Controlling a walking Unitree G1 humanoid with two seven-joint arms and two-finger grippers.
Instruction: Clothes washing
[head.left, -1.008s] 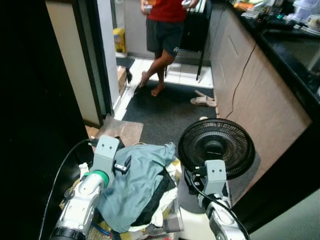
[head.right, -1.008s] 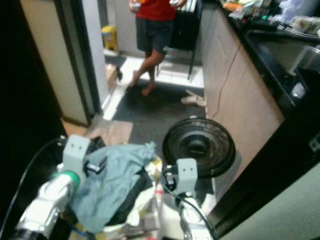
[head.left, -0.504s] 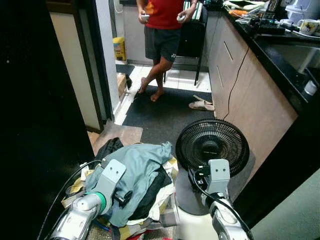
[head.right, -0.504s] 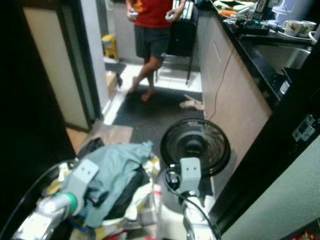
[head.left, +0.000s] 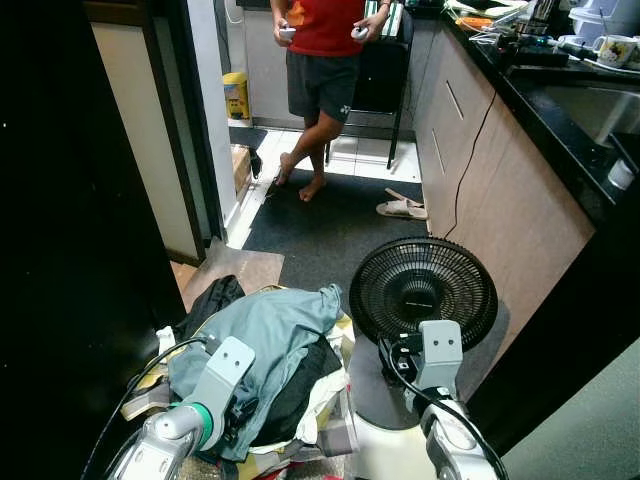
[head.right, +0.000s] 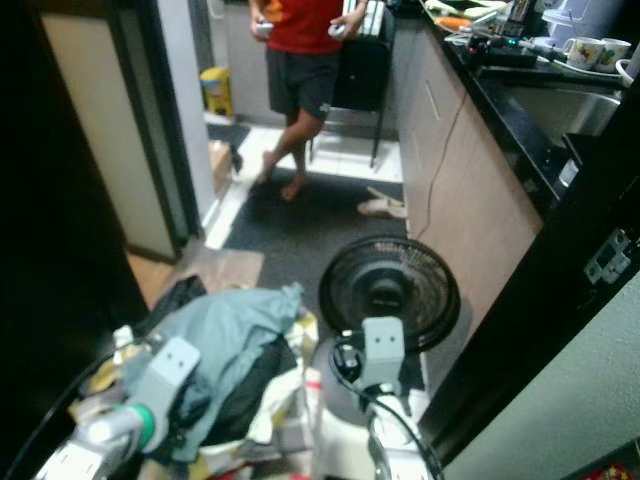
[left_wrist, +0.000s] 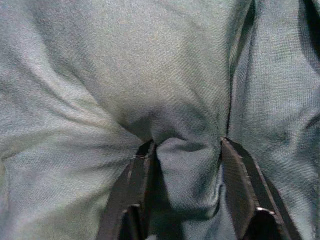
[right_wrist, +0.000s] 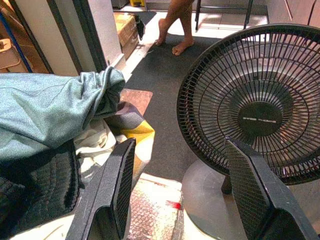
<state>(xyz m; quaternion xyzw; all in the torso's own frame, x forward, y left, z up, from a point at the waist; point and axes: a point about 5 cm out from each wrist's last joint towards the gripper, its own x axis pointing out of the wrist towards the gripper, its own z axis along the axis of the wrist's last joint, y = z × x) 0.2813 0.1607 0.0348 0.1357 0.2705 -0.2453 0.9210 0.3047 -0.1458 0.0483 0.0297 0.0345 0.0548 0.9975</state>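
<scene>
Between the left gripper's (left_wrist: 187, 192) two black fingers (left_wrist: 137, 192) sits a pinched fold of the grey-green garment (head.left: 268, 335), the jaws partly closed on it. Half a second ago that gripper lay higher on the cloth; it has since dropped lower into the laundry pile (head.left: 300, 405), so lifting the garment out looks like the next step. Beside the pile, the right gripper (right_wrist: 180, 192) hangs with fingers spread wide, empty, before the black fan (head.left: 424, 293). A person (head.left: 322, 60) stands beyond.
</scene>
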